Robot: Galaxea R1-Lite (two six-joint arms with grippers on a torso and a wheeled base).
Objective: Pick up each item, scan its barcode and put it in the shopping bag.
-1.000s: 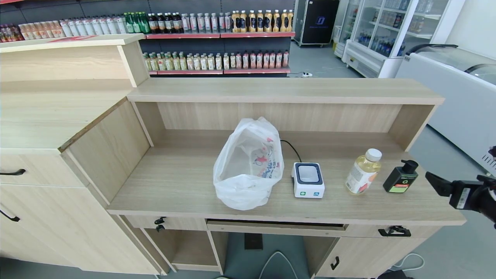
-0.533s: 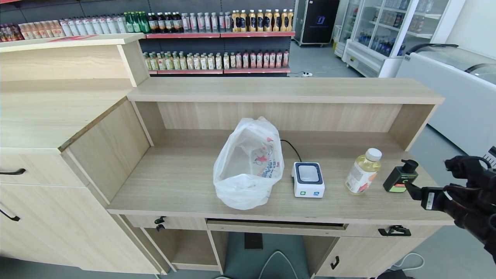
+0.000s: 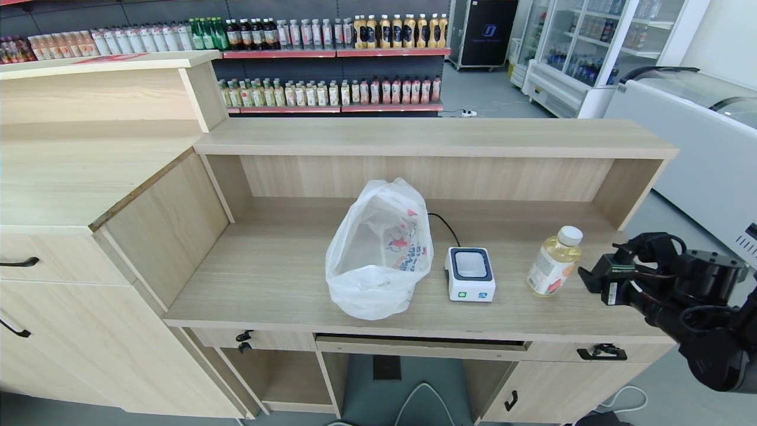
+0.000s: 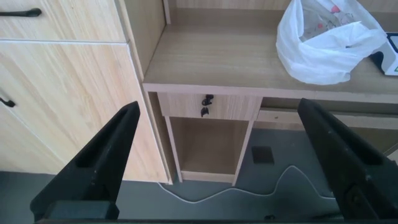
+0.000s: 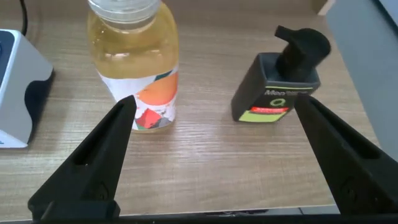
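In the head view we see the counter (image 3: 272, 278) with the bag (image 3: 378, 251) standing open near its middle. The scanner (image 3: 470, 273) sits just beside the bag on the right, with a cable (image 3: 440, 223) running behind it. The bottle (image 3: 555, 261) stands upright farther right. The right gripper (image 3: 593, 277) comes in from the right at about counter height. Its arm lies roughly level over the counter's right end, and its tip is near the bottle but apart from it.

The left wrist view adds the left gripper (image 4: 219, 106), its fingers spread wide with nothing between them. It hangs low in front of the counter's left part, facing a drawer (image 4: 208, 106) and the open space under it. The bag (image 4: 323, 50) rests on the counter above.

The right wrist view gives us a black pump bottle (image 5: 280, 84), upright on the counter beside the bottle (image 5: 140, 68) and apart from it. The right gripper (image 5: 216, 102) is released, its fingers wide apart and touching neither item. A corner of the scanner (image 5: 15, 93) lies on the bottle's left side.
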